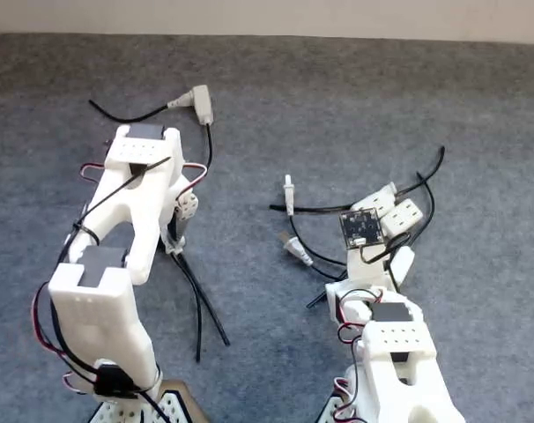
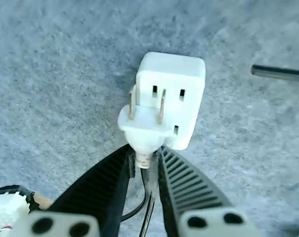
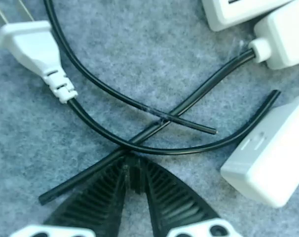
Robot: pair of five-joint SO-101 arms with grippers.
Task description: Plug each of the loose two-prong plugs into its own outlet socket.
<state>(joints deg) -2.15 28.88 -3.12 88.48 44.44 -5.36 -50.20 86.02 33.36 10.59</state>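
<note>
The white two-prong plug (image 2: 142, 129), clenched by the left end effector (image 2: 145, 154), is pointed prongs-first at the white socket block (image 2: 181, 74); the right end effector (image 3: 134, 170) is closed.

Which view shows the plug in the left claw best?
Left wrist view: the plug, gripped in the left claw, shows both prongs against the outlet block. The high view has the left arm hiding most of it.

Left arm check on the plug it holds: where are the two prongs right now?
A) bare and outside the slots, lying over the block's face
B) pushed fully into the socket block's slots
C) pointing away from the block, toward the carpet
A: the left gripper pinches the plug at its neck, and both prongs show bare across the socket block, whose visible slots are empty.
</note>
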